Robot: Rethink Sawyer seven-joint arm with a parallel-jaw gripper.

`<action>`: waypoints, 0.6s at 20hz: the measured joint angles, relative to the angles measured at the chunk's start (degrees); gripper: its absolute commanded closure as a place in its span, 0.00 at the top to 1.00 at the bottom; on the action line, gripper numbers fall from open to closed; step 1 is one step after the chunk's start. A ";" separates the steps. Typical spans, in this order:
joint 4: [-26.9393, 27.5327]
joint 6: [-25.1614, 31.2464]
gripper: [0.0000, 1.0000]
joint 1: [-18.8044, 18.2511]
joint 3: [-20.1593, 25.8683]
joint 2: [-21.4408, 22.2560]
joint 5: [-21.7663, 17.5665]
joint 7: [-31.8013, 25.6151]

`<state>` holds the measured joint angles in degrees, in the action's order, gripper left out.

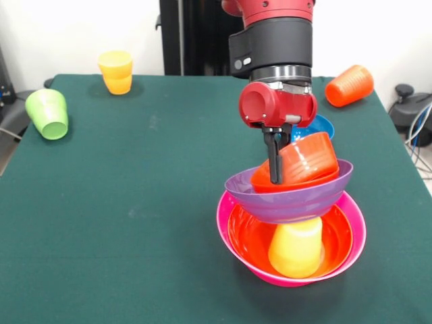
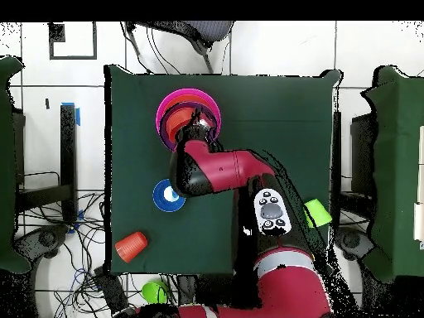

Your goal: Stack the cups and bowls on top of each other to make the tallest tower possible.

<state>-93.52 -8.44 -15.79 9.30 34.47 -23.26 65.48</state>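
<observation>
Green felt covers the table [image 1: 135, 202]. Near its front edge my tower [image 1: 290, 223] stands: pink bowl [image 1: 233, 246], orange bowl, yellow cup [image 1: 295, 248], purple bowl [image 1: 290, 199]. My gripper [image 1: 275, 177] has its fingers pinched on the tilted small orange bowl [image 1: 307, 162]. I judge it light, glossy, slippery; grip the rim.

Tower [image 1: 290, 223]: pink bowl [image 1: 233, 243] base holding large orange bowl [image 1: 246, 239] and upturned yellow cup [image 1: 295, 248], purple bowl [image 1: 287, 199] above, small orange bowl [image 1: 307, 160] tilted on top.
</observation>
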 measured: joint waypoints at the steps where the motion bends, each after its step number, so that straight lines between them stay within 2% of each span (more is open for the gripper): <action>1: 0.00 0.00 0.00 -0.01 0.00 0.00 -0.01 0.00; 12: -1.32 0.01 0.00 -1.73 0.39 0.39 -1.20 0.00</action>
<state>-94.84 -8.43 -17.52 9.68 34.87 -24.46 65.48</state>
